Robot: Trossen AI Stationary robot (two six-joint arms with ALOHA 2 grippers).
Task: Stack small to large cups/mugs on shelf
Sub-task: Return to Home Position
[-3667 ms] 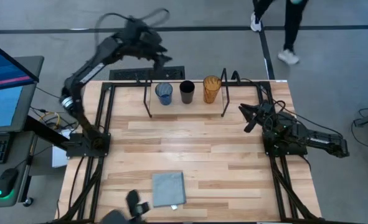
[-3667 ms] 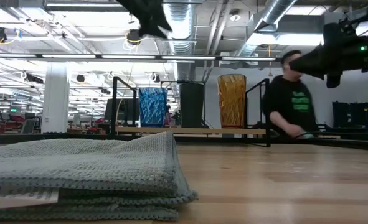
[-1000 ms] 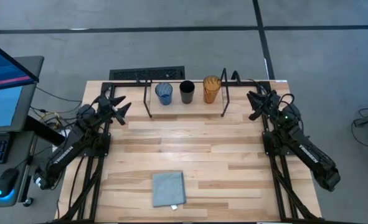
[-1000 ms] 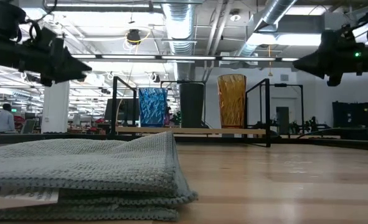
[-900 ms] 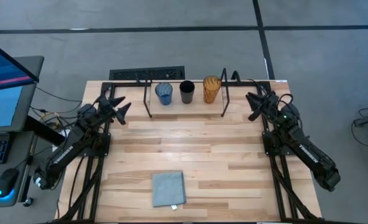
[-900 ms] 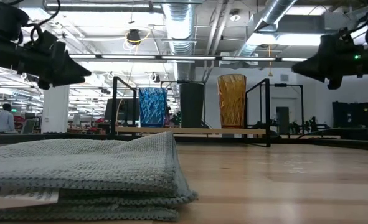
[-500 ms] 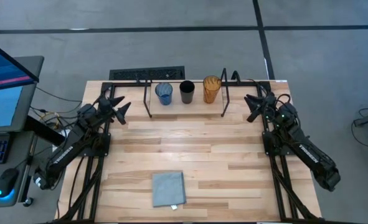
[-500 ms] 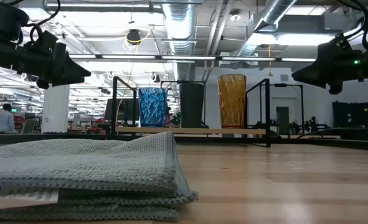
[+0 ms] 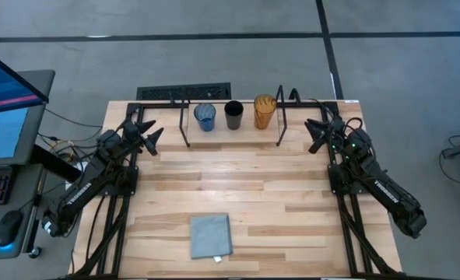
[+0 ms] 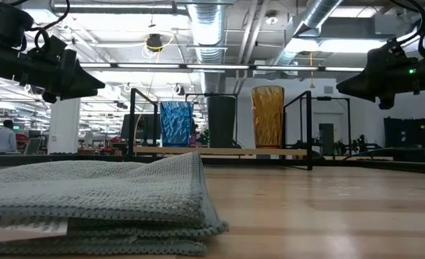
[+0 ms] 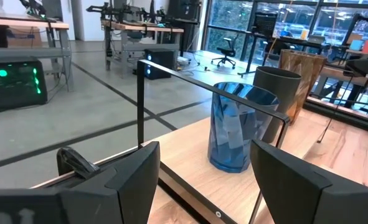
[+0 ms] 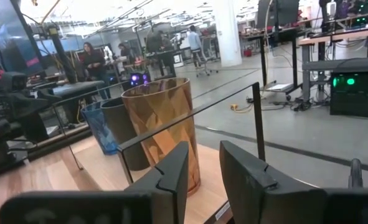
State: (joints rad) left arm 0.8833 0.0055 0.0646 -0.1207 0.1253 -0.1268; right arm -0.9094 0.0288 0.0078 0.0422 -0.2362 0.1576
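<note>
Three cups stand upright in a row on the shelf (image 9: 247,126) at the table's far edge: a translucent blue one (image 9: 205,117) on the left, a black one (image 9: 233,114) in the middle and a taller amber one (image 9: 265,111) on the right. My left gripper (image 9: 148,134) hovers open beyond the shelf's left end, pointing level toward the blue cup (image 11: 240,127). My right gripper (image 9: 315,134) hovers beyond the shelf's right end, open by a narrow gap, facing the amber cup (image 12: 162,130). Neither gripper has anything between its fingers.
A folded grey-blue cloth (image 9: 211,236) lies near the table's front edge, at the middle. Black metal frames (image 9: 279,117) stand at both ends of the shelf. Bare wooden tabletop (image 9: 237,179) lies between the arms. People stand in the room behind.
Both arms have drawn back to the shelf's ends. My right gripper has tipped its fingertips slightly downward. The cups and the cloth have not moved.
</note>
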